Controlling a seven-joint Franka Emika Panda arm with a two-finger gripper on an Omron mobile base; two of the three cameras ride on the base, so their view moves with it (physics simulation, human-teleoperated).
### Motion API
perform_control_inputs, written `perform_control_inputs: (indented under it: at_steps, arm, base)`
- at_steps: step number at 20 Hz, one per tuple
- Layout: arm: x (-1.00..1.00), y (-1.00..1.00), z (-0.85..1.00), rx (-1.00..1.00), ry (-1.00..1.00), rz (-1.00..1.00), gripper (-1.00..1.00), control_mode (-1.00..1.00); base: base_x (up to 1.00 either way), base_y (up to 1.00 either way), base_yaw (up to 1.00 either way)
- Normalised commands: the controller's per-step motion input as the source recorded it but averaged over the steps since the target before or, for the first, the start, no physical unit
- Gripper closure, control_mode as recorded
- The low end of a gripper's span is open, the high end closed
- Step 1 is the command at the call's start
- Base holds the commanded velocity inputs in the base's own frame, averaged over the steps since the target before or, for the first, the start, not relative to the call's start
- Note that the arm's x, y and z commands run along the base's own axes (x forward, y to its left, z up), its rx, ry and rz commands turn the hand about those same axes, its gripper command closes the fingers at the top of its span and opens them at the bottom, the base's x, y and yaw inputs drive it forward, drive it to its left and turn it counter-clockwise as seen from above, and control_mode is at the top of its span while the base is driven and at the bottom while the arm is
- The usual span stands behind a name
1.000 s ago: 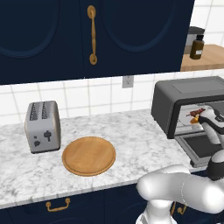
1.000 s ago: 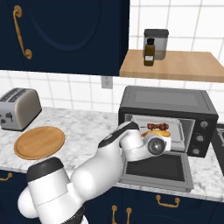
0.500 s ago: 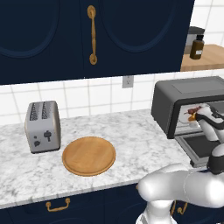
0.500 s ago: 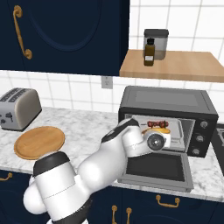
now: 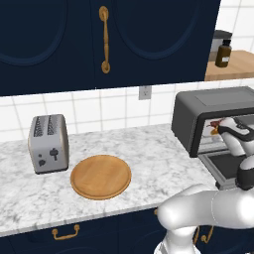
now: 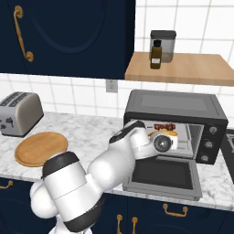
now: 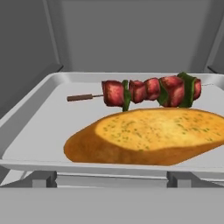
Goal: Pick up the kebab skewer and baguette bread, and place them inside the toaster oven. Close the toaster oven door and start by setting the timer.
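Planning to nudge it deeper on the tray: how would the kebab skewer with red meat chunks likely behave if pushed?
The thin kebab skewer with red and green chunks is round in section, so it would probably roll across the flat grey tray rather than slide. It looks light and stiff. The golden oblong baguette bread lies close beside it, so a roll towards the front would likely be blocked.

marble counter [image 5: 149, 154], toaster [image 5: 48, 144], wooden board [image 5: 100, 176], toaster oven [image 6: 176, 121]
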Motion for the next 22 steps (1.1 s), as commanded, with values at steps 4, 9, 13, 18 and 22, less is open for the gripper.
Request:
perform_control_inputs:
  at_steps: [4,9,13,18,22]
  arm:
    - [0.18,0.00,0.00,0.00,0.01,0.00,-1.00,-1.00]
    - [0.15,0.00,0.00,0.00,0.03,0.00,-1.00,-1.00]
    - [0.17,0.00,0.00,0.00,0.03,0.00,-1.00,-1.00]
    - [0.16,0.00,0.00,0.00,0.01,0.00,-1.00,-1.00]
    - [0.12,0.00,0.00,0.00,0.00,0.00,-1.00,-1.00]
  base:
    - [0.00,0.00,0.00]
    - [0.00,0.00,0.00]
    - [0.00,0.00,0.00]
    - [0.00,0.00,0.00]
    - [0.00,0.00,0.00]
